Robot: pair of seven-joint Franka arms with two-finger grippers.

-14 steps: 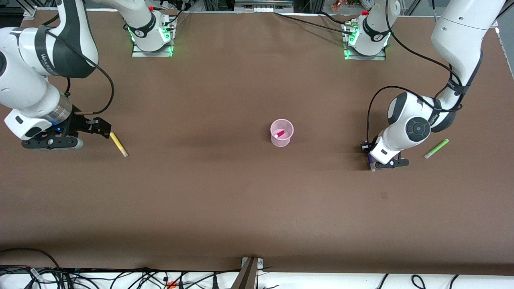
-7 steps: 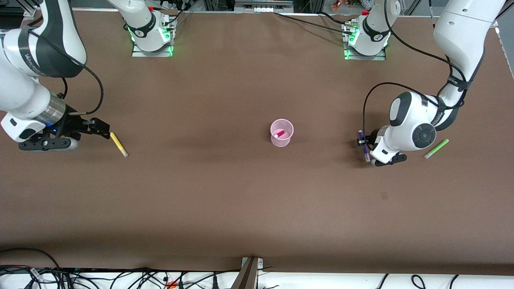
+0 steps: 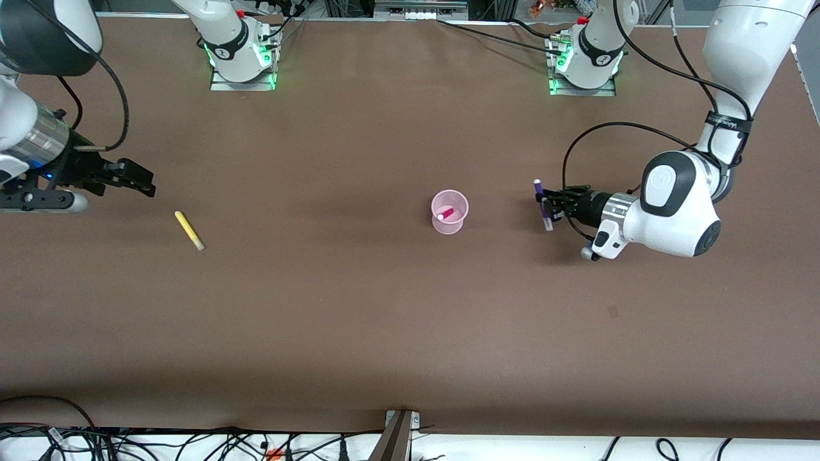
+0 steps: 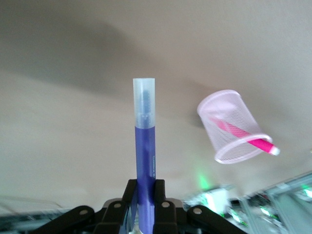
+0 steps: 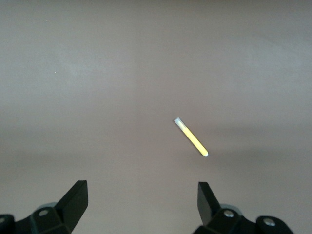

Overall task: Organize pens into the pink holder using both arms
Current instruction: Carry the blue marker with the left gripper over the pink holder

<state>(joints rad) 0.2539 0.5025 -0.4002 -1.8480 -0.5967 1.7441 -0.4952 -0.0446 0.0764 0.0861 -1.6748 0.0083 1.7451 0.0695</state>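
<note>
Beside the translucent pink plastic holder [image 3: 450, 212], holding a magenta pen [image 3: 446, 213], my left end effector [image 3: 545, 203] clamps the purple pen [image 3: 542, 203]; my right end effector [image 3: 144, 182] hangs open above the yellow pen [image 3: 189, 230] on the brown surface [image 3: 359, 307].

A high front camera looks steeply down across the brown table [image 3: 359, 307], the arms' bases at its twelve o'clock edge. The left wrist camera peers closely along a purple pen [image 4: 145, 146], sharing the pink holder [image 3: 450, 212] with the front view. The right wrist camera faces the tabletop from above, sharing the yellow pen [image 5: 191, 137]
</note>
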